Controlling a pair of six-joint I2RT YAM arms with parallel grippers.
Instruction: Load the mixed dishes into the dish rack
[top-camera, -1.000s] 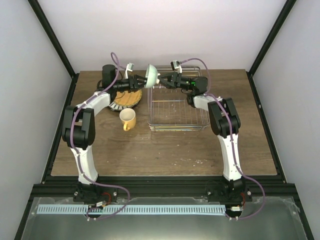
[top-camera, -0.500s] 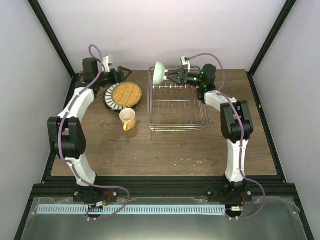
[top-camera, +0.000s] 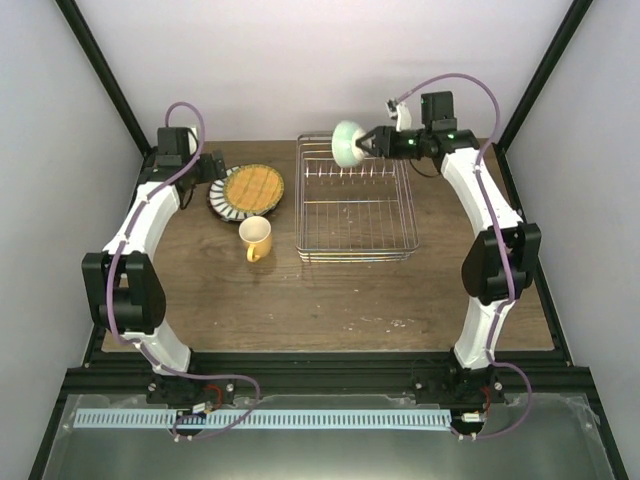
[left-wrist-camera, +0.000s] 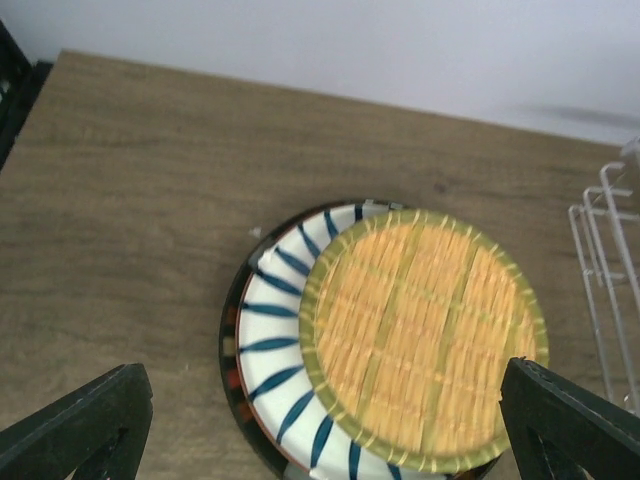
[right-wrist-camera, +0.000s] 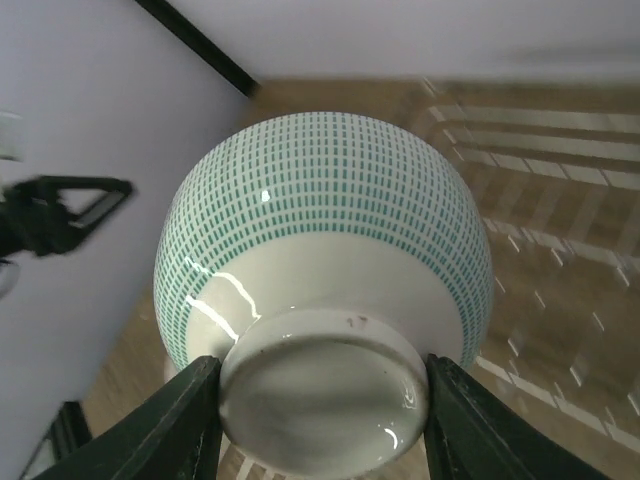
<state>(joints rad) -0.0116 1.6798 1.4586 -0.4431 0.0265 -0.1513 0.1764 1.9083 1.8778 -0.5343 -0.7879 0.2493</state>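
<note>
Near part of the surface: yellow mug, upright, just left of the dish rack, which holds no dishes yet. Farther, upper left: small yellow-orange plate on the striped white plate, left pincer spread wide and empty above them. Farthest, upper centre: right pincer clamped on the foot of the pale green bowl. Bowl tipped on its side, mouth facing frame-left, over the middle of the rack's far side. Prong row lies just below, slightly nearer. Likely next: lower it into the rack.
</note>
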